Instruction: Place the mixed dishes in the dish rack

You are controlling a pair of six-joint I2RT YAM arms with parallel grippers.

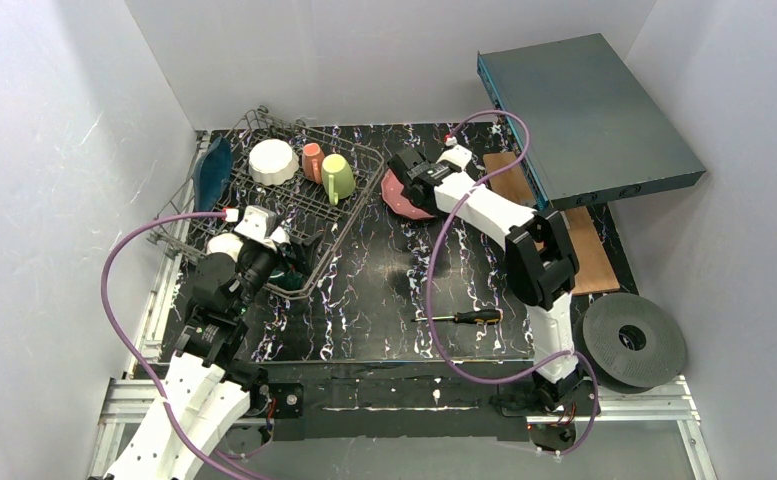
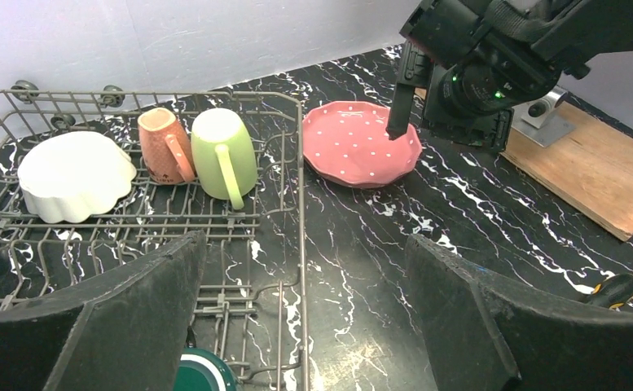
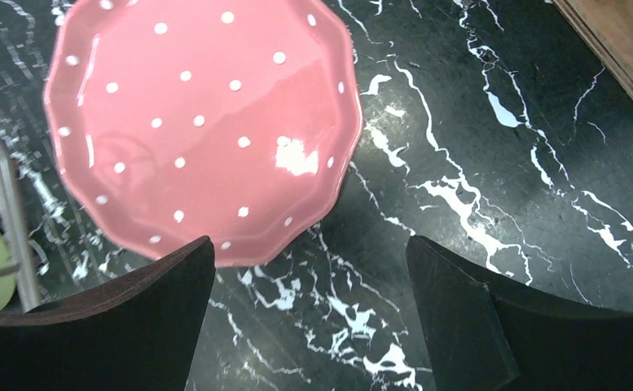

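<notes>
Dish rack, table's 10 o'clock: holds white bowl, small salmon cup, yellow-green mug. Pink dotted plate lies on the table at rack's 3 o'clock, not yet loaded. Right gripper hovers over it, jaws wide, empty. Left gripper over rack, wide, empty.

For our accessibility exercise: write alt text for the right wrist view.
A pink dotted plate lies on the black marbled table, just outside the dish rack. The open right end effector hovers above the plate's edge.
</notes>
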